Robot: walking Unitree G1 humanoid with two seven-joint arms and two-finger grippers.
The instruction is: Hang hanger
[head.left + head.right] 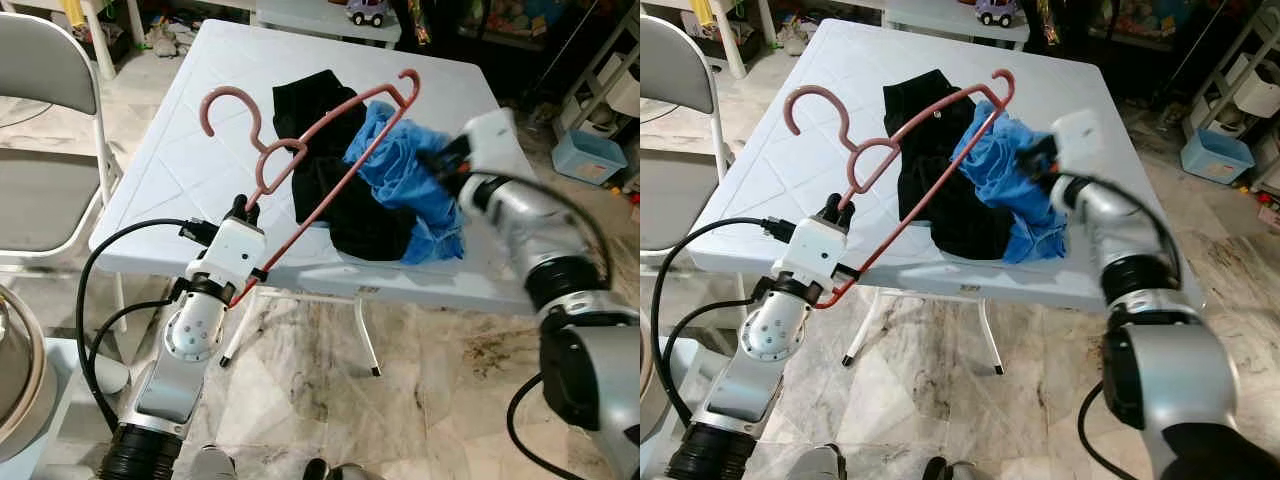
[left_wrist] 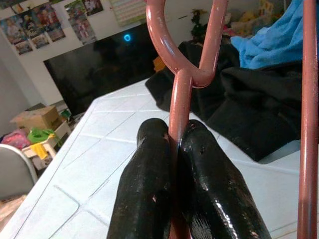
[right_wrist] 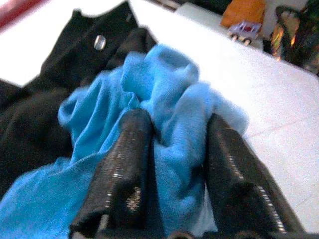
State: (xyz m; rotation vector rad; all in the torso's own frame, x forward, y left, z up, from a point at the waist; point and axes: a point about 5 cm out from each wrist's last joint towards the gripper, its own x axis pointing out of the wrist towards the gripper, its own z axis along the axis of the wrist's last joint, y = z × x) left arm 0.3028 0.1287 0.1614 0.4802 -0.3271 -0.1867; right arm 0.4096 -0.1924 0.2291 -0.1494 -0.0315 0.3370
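Observation:
A reddish-pink hanger [image 1: 330,190] is held tilted above the white table [image 1: 200,150], its hook [image 1: 805,97] pointing left. My left gripper [image 1: 243,208] is shut on one of the hanger's shoulder arms beside the small loop, at the table's near edge. A crumpled blue cloth [image 1: 410,190] lies on a black garment [image 1: 320,110] in the middle of the table, with the hanger's far end over them. My right gripper [image 1: 432,160] reaches over the blue cloth [image 3: 164,74], and the fingers [image 3: 124,159] are open.
A grey folding chair [image 1: 40,130] stands left of the table. A blue bin [image 1: 590,155] and shelving sit at the right. A toy car [image 1: 368,10] rests on a second table behind. A metal pot [image 1: 15,370] is at the lower left.

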